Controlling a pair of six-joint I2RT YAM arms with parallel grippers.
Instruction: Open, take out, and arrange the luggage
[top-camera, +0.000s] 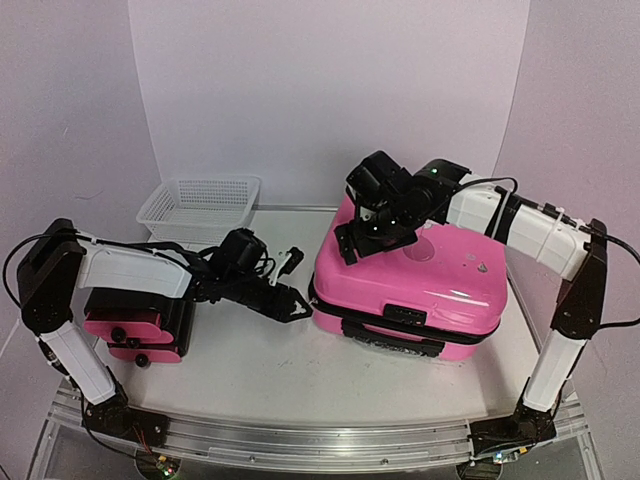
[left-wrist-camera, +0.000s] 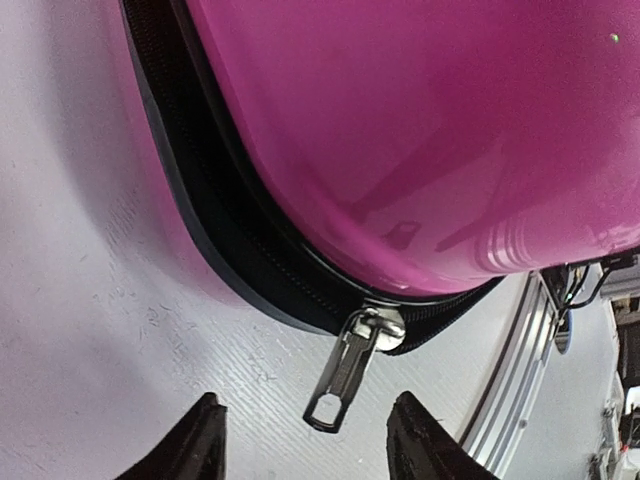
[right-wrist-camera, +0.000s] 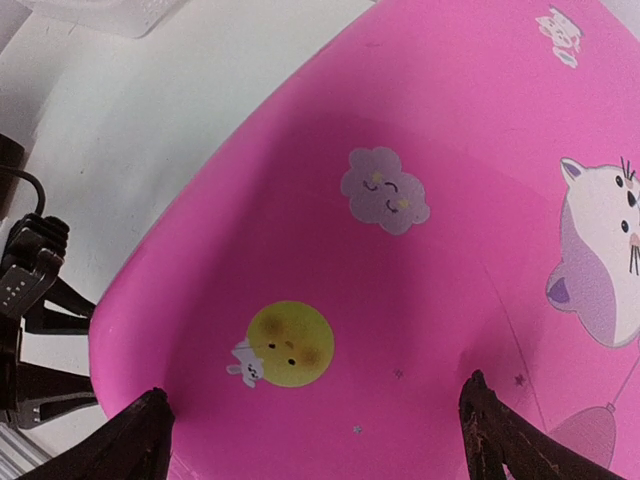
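Luggage (top-camera: 430, 275) lies closed on the surface (top-camera: 260, 370). Left claw (left-wrist-camera: 312, 448) parted, zipper pull (left-wrist-camera: 338, 385) just ahead between its tips, ungripped. Right claw (right-wrist-camera: 318, 435) wide, glossy shell (right-wrist-camera: 420, 330) right beneath. Judged stiff, slick, bulky: grip the small metal pull, not the shell.

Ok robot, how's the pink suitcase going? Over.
Left gripper open, zipper pull hanging loose between its fingers. Right gripper open wide over the lid. Suitcase flat, lid down. Nothing blocking the zipper pull.
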